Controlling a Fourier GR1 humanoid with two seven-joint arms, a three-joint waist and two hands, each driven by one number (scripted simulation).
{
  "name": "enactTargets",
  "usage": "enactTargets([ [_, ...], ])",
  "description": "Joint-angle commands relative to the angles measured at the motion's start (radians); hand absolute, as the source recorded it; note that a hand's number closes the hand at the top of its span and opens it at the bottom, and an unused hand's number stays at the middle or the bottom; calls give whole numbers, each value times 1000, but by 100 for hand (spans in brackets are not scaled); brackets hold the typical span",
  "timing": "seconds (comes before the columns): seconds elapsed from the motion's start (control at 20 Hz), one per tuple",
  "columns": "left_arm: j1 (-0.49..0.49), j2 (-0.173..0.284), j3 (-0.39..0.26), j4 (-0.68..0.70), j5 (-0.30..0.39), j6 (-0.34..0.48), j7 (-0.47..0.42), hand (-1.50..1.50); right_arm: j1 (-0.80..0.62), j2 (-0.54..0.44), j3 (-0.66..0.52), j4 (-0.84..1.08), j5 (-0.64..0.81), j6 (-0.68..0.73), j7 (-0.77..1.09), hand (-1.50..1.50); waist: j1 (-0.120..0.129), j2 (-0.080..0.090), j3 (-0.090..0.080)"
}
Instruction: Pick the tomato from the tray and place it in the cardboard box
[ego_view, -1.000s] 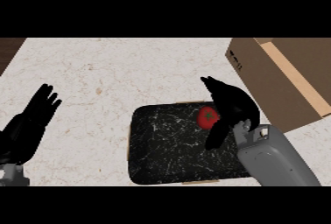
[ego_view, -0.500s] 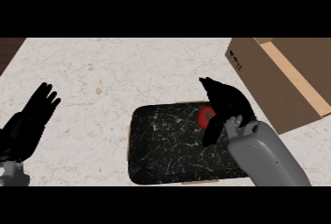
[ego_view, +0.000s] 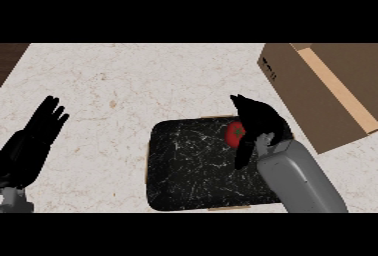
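While still open, right hand (ego_view: 258, 125) is around tomato (ego_view: 235, 134) — thumb down.

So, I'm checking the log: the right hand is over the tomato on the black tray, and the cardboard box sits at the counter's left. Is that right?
Not quite. The head view shows the cardboard box at the counter's right, beyond the tray, not its left. The rest holds: the right hand is over the tomato on the black tray.

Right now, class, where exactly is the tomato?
In the head view the tomato lies on the black tray, near its upper right corner, right beside the right hand, with the cardboard box further right.
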Motion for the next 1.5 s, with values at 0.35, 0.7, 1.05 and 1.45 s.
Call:
enactTargets([
  [0.35,40,-61,-9,-76,-50,-6,24,0,-31,59,-59,131,94,27,-34,-150,3,0,0],
  [0.7,-22,-42,67,62,-39,-68,-27,0,42,63,-73,108,155,-26,-113,150,-2,0,0],
  [1.05,-45,-10,106,63,-21,-93,16,0,67,98,-2,84,229,-82,-186,150,-3,0,0],
  [1.45,-3,-86,60,-4,-81,-52,26,0,-22,77,-116,250,269,-127,-302,150,1,1,0],
])
